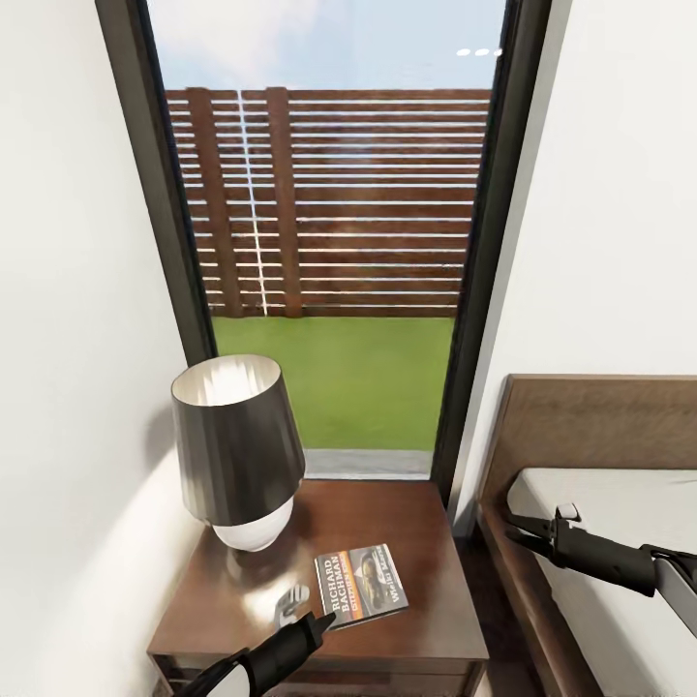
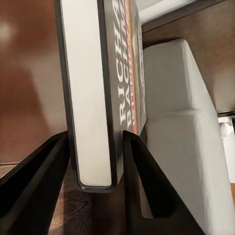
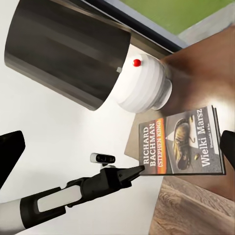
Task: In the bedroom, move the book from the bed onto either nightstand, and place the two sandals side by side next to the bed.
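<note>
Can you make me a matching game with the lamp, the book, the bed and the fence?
Things:
1. lamp
2. book
3. bed
4. fence

Places:
A. outside, behind the grass
B. right of the nightstand
C. between the left gripper's fingers, over the nightstand
D. standing at the back left of the nightstand

Pairs: 1-D, 2-C, 3-B, 4-A

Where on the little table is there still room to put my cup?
The nightstand has bare top on the bed side, right of the book, and at the back toward the window, right of the lamp. It's crowded front-left, where the left gripper holds the book beside the lamp.
</note>
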